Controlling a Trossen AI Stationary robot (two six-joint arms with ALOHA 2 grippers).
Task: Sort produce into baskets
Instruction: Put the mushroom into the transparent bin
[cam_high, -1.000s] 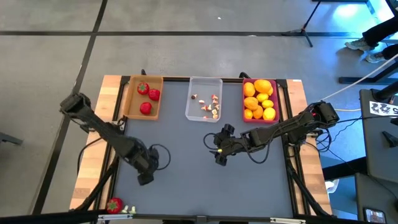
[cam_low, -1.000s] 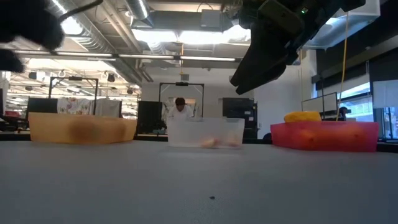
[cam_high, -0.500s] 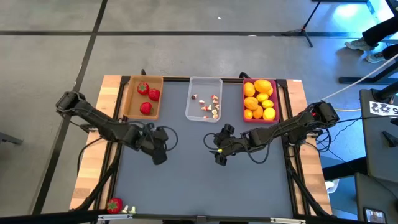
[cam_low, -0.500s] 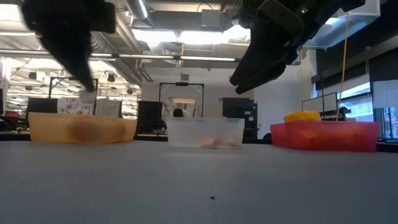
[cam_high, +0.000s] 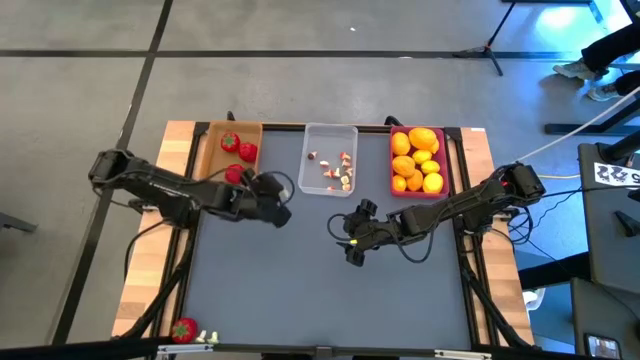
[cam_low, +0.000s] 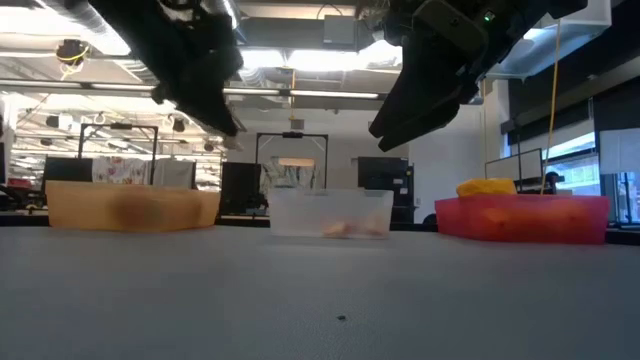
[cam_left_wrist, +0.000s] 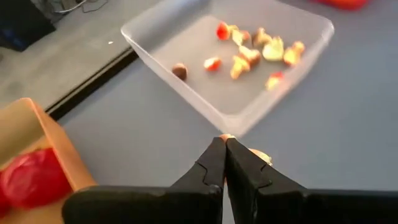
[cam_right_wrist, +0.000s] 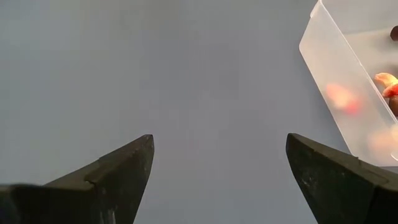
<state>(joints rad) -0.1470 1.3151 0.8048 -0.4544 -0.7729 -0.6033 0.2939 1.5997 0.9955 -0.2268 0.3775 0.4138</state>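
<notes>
Left gripper (cam_left_wrist: 224, 144) pinches what may be a mushroom bit (cam_left_wrist: 258, 155) – just beside the clear tray (cam_left_wrist: 186, 62); right gripper (cam_high: 350, 238) spread.

You had the bench's (cam_high: 300, 290) near half and middle bare, free passage. 3 baskets blocked the far edge: tan (cam_high: 212, 160), clear (cam_high: 310, 180), pink (cam_high: 392, 170). Both arms, the left gripper (cam_high: 282, 213) and right gripper (cam_high: 347, 240), hung mid-bench.
</notes>
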